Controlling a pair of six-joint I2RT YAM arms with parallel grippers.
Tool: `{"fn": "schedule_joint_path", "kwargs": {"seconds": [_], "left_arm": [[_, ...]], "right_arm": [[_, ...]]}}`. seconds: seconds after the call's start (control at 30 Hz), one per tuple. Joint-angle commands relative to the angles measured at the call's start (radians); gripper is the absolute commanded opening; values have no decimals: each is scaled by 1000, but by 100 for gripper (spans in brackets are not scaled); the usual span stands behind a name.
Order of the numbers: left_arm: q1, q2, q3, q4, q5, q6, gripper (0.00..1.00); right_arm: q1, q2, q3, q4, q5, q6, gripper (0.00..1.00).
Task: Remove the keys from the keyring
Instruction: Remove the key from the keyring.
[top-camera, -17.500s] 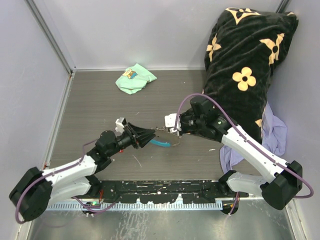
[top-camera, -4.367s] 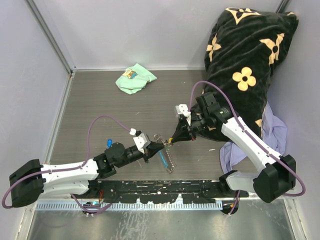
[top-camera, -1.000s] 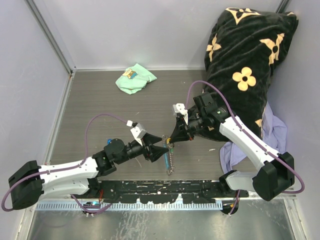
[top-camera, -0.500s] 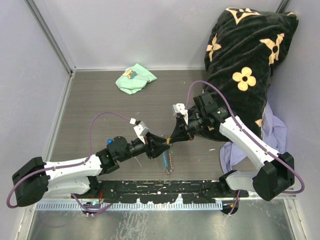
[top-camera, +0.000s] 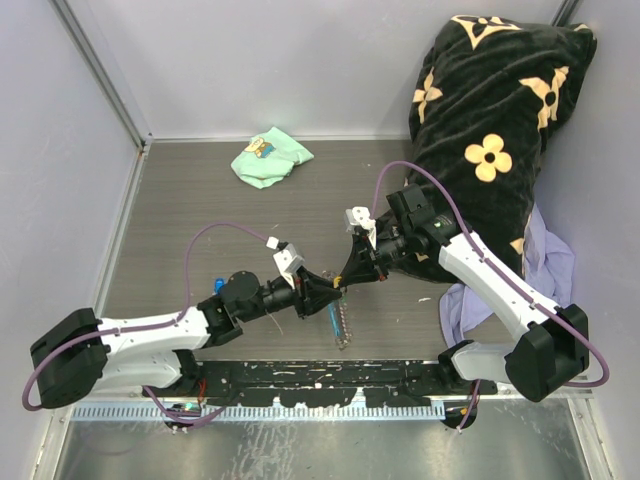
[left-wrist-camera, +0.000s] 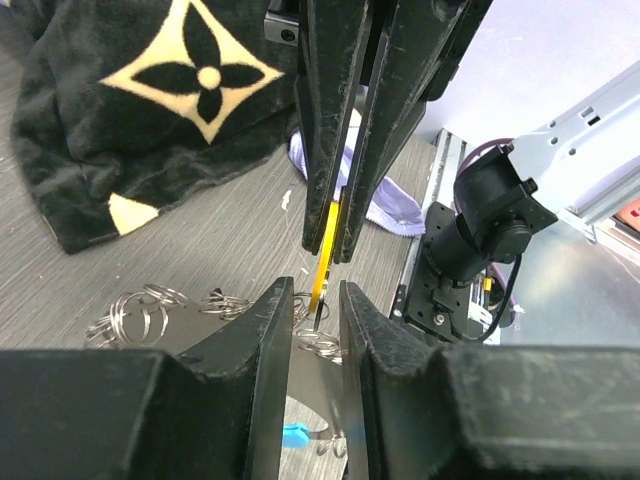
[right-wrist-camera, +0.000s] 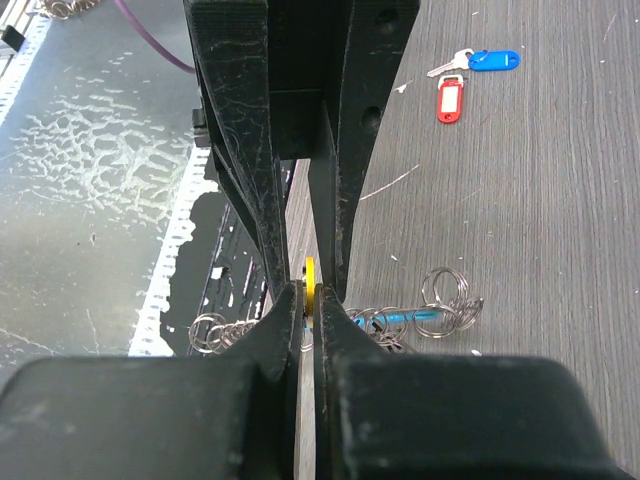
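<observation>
Left gripper (left-wrist-camera: 312, 305) has narrowed from wide to a slim gap around the yellow-tagged key (left-wrist-camera: 325, 245), which the right gripper (right-wrist-camera: 306, 300) pinches at centre (keyring (top-camera: 341, 322) trailing just near of them), so I judge the left closing on the key and the right letting go is next.

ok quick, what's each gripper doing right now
Left gripper: narrowly open, jaws either side of the yellow key tag, with a gap showing.
Right gripper: shut on the yellow key tag.
</observation>
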Motion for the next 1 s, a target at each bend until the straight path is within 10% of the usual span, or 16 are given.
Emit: {"fn": "schedule_joint_path", "kwargs": {"seconds": [0.0,0.3,0.63,0.97], "left_arm": [[9,13,56,82,44,2,26],[16,22,67,88,65,2,24],[33,22,68,77,85,-7,0],[52,-43,37,75,79,-9,0]], "right_arm": [[3,-21,36,14,-56,-2,1],[4,-21,34,13,-57,-4,1],[5,-22,39,13,-58,0,2],[-40,-51,66,-5,-34,4,55]]}}
